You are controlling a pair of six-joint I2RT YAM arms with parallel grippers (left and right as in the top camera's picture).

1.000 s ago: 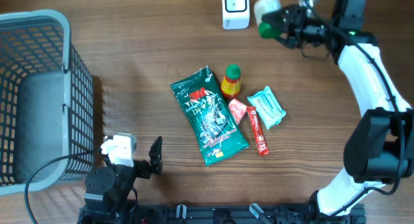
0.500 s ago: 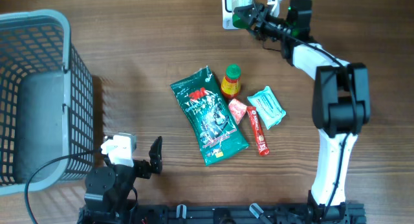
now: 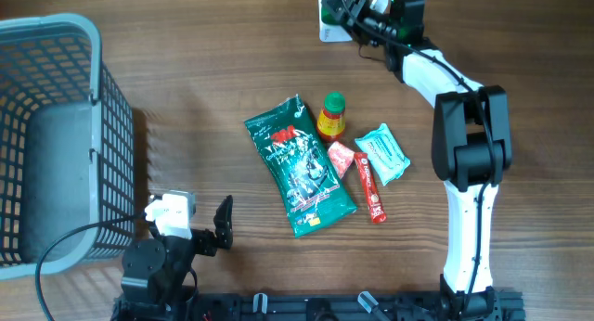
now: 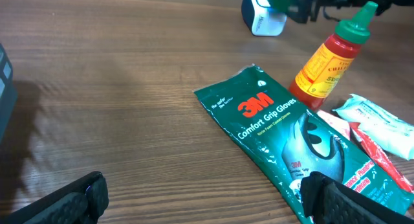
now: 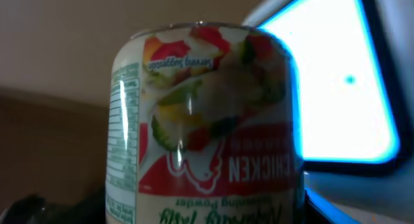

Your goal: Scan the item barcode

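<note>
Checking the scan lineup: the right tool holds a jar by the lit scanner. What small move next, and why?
Probably roll the right tool to turn the jar beside the scanner: the lit window is close by, but the label face in view shows no barcode.

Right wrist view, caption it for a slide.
Seasoning jar held close in front of the glowing scanner.

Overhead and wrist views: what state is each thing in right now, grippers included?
right gripper, shut on the chicken seasoning jar
chicken seasoning jar, held in front of the scanner, label upside down in the wrist view
scanner, screen lit
left gripper, open, holding nothing
3M glove pack, lying flat, face up
chili sauce bottle, green cap on
</note>
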